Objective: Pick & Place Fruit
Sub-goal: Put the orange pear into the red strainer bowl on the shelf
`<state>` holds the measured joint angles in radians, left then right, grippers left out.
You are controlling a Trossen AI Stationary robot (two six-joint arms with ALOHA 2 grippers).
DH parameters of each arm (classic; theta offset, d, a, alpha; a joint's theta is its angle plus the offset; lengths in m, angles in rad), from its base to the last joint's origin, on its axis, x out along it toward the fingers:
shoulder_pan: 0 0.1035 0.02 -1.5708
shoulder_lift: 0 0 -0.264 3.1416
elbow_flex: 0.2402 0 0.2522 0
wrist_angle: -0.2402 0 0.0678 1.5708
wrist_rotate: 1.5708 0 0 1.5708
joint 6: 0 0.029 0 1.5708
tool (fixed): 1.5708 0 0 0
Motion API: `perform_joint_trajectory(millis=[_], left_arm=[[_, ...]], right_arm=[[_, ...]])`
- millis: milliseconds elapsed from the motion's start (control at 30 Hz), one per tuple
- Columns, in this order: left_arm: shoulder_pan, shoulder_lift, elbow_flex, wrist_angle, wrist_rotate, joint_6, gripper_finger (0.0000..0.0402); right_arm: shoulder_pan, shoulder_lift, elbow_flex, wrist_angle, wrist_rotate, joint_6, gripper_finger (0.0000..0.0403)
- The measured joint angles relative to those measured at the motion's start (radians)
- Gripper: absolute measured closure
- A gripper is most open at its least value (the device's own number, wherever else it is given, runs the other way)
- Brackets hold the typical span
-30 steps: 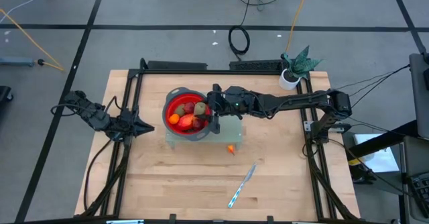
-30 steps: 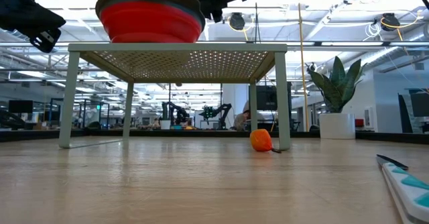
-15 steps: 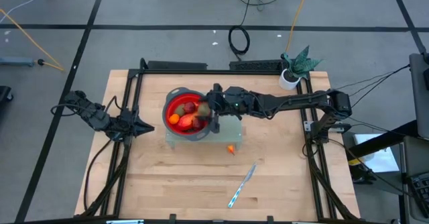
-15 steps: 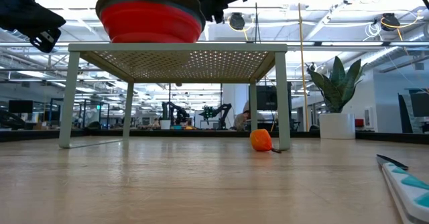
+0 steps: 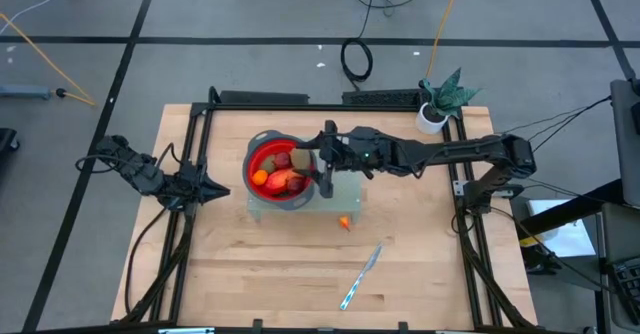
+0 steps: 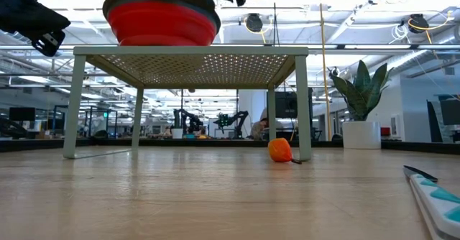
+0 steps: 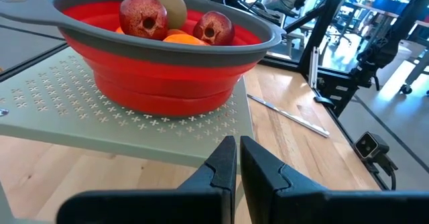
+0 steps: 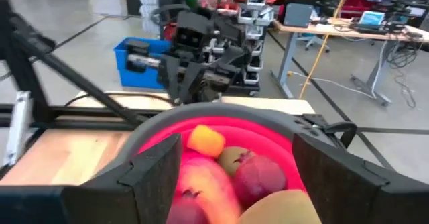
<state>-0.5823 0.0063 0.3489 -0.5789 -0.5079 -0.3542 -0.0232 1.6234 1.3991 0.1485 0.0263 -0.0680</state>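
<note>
- Right tool (image 5: 318, 170): hovers at the red bowl's (image 5: 262, 194) rim nearest the right arm, fingers spread, holding nothing.
- Left tool (image 5: 222, 189): waits beside the perforated stand (image 5: 340, 189), fingers pressed together, empty.
- Fruit (image 5: 280, 174): piled in the bowl, on the stand. Countable from the right wrist view: six pieces; more may lie hidden.
- One orange fruit (image 5: 344, 222) lies on the table (image 5: 260, 274) by the stand's leg.
- One knife (image 5: 361, 275), one potted plant (image 5: 440, 99).
- Risk: reaching for the stray fruit, the arm could clip the stand or the bowl and spill the pile; the round fruit may roll from the fingers.
</note>
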Motion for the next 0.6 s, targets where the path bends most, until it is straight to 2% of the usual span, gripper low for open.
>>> perform_joint_trajectory(millis=[267,600], left_arm=[[0.000,0.000,0.000,0.000,0.000,-0.001,0.0382],[0.000,0.000,0.000,-0.001,0.009,0.006,0.0382]], right_arm=[[0.122,-0.085,0.000,-0.184,0.013,0.004,0.0160],[0.367,-0.110,0.000,-0.408,0.268,0.004,0.0209]])
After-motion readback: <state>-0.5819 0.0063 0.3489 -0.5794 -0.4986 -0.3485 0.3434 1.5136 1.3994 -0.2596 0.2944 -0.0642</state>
